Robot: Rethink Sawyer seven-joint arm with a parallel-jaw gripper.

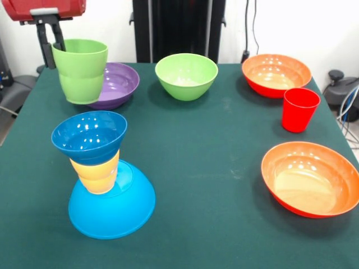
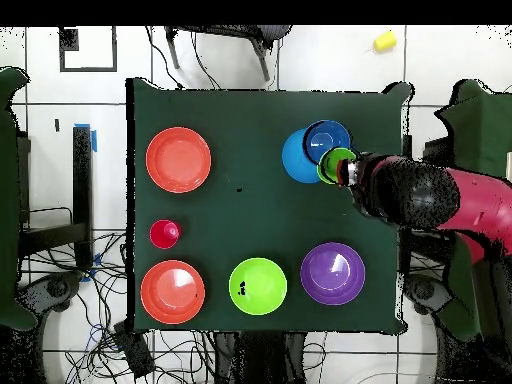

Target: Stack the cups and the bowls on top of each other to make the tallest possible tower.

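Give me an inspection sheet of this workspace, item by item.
Surface: green table, flat.
Job's things: tower is a light-blue bowl upside down, a yellow cup, then a dark-blue bowl; green bowl, purple bowl, two orange bowls and red cup stand loose.
Clutter: nothing seen.
End effector: holds the green cup by its rim, lifted.
Cables: tangled on the floor.
Surroundings: yellow object on the floor.

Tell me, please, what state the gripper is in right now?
Gripper: shut on the rim of the green cup, holding it in the air.
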